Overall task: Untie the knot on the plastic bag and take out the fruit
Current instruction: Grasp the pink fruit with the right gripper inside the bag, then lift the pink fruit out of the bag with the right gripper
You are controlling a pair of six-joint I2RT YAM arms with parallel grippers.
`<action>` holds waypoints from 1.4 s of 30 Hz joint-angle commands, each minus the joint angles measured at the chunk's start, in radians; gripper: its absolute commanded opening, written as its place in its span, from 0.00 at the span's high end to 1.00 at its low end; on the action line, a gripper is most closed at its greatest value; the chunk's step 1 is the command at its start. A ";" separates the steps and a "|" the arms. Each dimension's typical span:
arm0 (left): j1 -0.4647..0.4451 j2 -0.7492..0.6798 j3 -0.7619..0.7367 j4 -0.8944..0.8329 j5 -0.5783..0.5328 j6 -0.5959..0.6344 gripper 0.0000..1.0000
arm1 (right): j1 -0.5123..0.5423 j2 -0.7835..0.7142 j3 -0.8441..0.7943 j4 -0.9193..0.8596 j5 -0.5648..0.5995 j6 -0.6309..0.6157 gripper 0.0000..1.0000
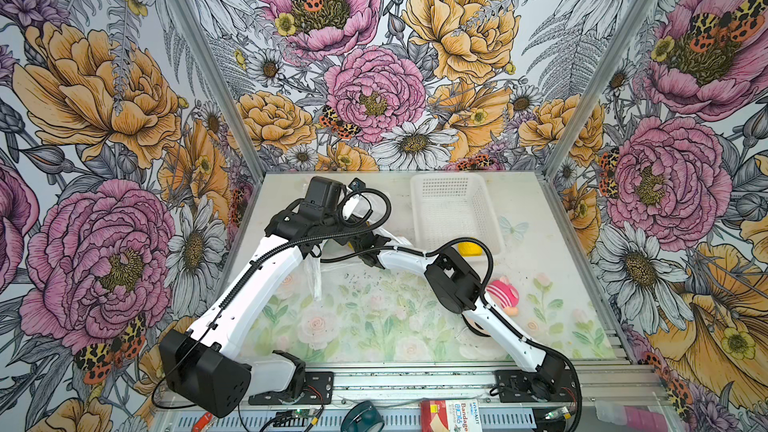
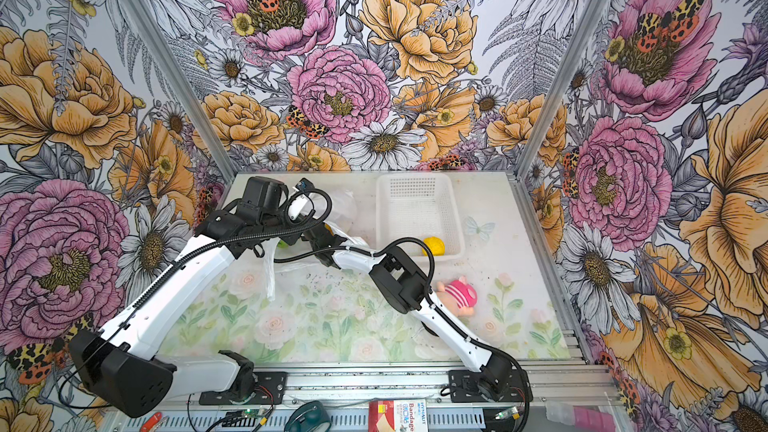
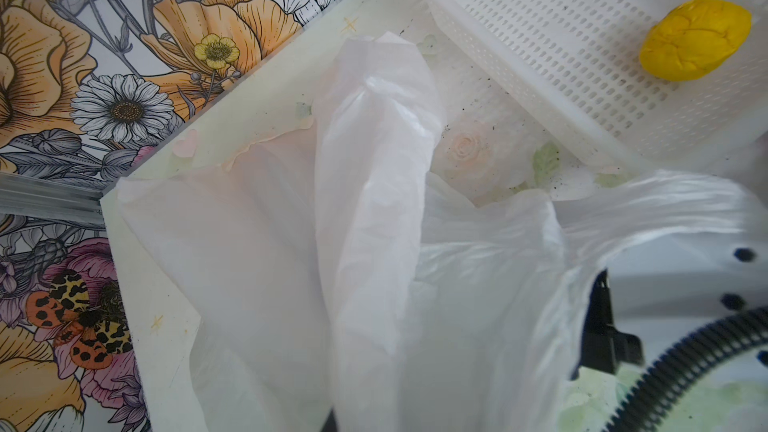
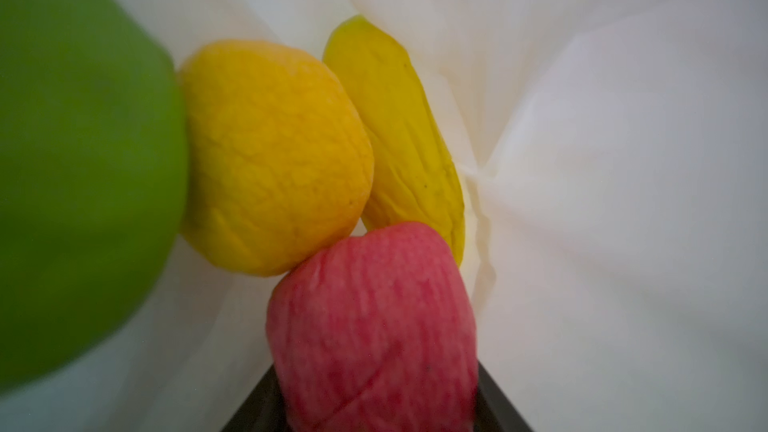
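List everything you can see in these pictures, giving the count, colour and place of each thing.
bag: one, see-through white, back left of the table, mouth lifted.
green fruit, orange fruit, yellow fruit, pink-red fruit: one each, packed together in the bag.
fruit in basket: one, yellow, at its front edge.
basket: one, white, back right of the table.
doll: one, pink stripes, right side, partly behind the right arm.
box: one, red and white, front ledge.
table: one, pale floral top.
arms: two, white and black, left arm and right arm.
left pincer: one, shut on the bag, holding it up.
right pincer: one, inside the bag, closed around the pink-red fruit.
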 commanded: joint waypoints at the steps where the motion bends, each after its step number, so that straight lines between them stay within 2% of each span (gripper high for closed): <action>1: 0.010 -0.040 0.010 0.019 0.054 -0.003 1.00 | -0.008 0.086 0.016 -0.021 0.035 -0.042 1.00; 10: 0.013 -0.034 0.010 0.019 0.051 -0.009 1.00 | -0.009 0.079 0.037 0.014 0.033 -0.036 1.00; 15: 0.013 -0.032 0.009 0.019 0.049 -0.006 1.00 | -0.008 -0.062 -0.127 0.025 -0.034 0.045 1.00; 20: 0.015 -0.034 0.006 0.019 0.044 -0.005 1.00 | -0.004 -0.142 -0.248 0.106 -0.057 0.063 1.00; 25: 0.013 -0.034 0.006 0.019 0.044 -0.005 1.00 | -0.017 -0.044 -0.177 0.114 -0.031 0.020 1.00; 30: 0.015 -0.034 0.008 0.019 0.051 -0.005 1.00 | -0.025 0.083 -0.003 0.041 0.012 -0.006 1.00; 34: 0.016 -0.034 0.009 0.019 0.056 -0.006 1.00 | -0.027 0.084 0.050 0.014 0.018 0.025 1.00; 37: 0.016 -0.033 0.008 0.019 0.053 -0.006 1.00 | -0.025 0.005 -0.038 0.036 -0.003 0.070 1.00; 42: 0.022 -0.033 0.009 0.019 0.057 -0.006 1.00 | -0.002 -0.180 -0.338 0.221 -0.060 0.105 1.00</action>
